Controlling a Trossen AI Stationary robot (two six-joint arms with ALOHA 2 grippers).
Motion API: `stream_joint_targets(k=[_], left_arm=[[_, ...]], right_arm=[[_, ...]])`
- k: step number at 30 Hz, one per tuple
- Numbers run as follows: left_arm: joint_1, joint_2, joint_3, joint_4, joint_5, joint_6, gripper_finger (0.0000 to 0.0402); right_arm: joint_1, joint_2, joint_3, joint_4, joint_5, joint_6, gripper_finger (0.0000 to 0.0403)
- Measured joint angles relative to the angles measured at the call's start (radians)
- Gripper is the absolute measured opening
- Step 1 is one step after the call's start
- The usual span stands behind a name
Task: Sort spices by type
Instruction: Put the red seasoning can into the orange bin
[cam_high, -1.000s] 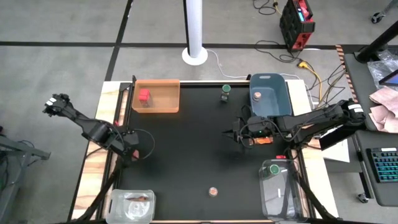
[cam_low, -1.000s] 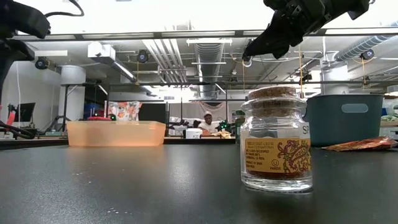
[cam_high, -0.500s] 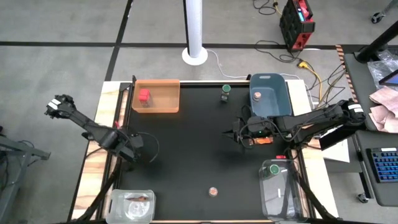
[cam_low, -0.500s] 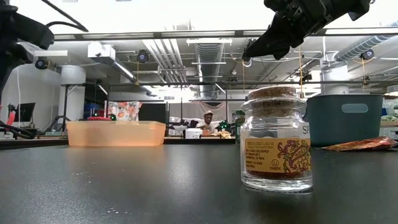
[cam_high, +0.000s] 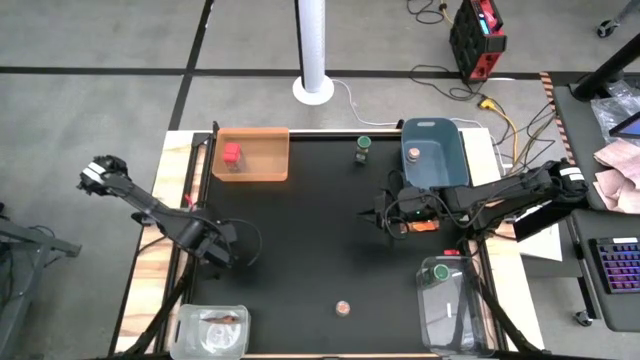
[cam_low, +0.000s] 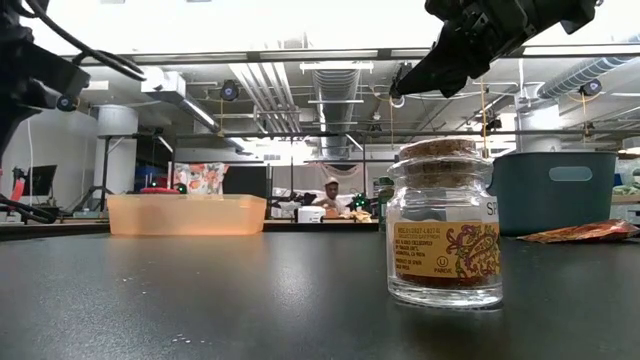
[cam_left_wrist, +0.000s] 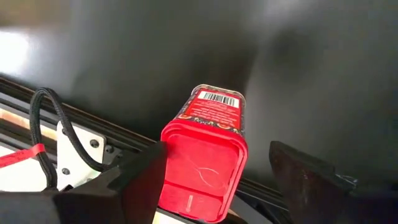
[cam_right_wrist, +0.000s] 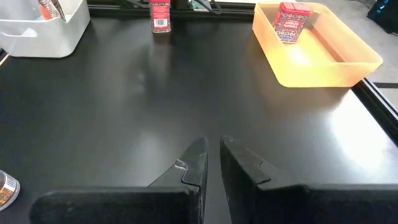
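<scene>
Two red boxes concern this step. One already sits in the orange tray (cam_high: 268, 168) at the far left of the table. The other red box (cam_left_wrist: 205, 168) stands at the left edge of the table, beside the rail, and it is the one in hand.

1. Left gripper (cam_left_wrist: 217, 155): my fingers are spread wide and straddle this box, one on each side. They do not clamp it. One finger (cam_left_wrist: 140, 180) lies against or just beside the box's side; the other stands apart from it, with black table showing in the gap.
2. Box attitude: it stands upright, lid facing my wrist camera and barcode side turned toward the table's middle. Its long axis runs up toward my wrist, so the fingers cross it squarely.
3. Right gripper (cam_right_wrist: 211, 155): the fingers are slightly apart and hold nothing. It hovers right of the table's middle, near the blue tub (cam_high: 432, 150), well apart from the box.

Judgement: my left arm is far nearer. The next move calls for closing on the box, then carrying it along the left side to the tray.
</scene>
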Motion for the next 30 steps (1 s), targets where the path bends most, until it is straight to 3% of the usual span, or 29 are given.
stream_joint_targets(k=[15, 30], left_arm=[[-0.002, 0.051, 0.126, 0.031, -0.029, 0.156, 0.0266], [-0.007, 0.065, 0.125, -0.065, -0.034, 0.292, 0.0266]], right_arm=[[0.000, 0.000, 0.000, 0.000, 0.000, 0.006, 0.0034], [0.000, 0.000, 0.000, 0.001, 0.000, 0.024, 0.0034]])
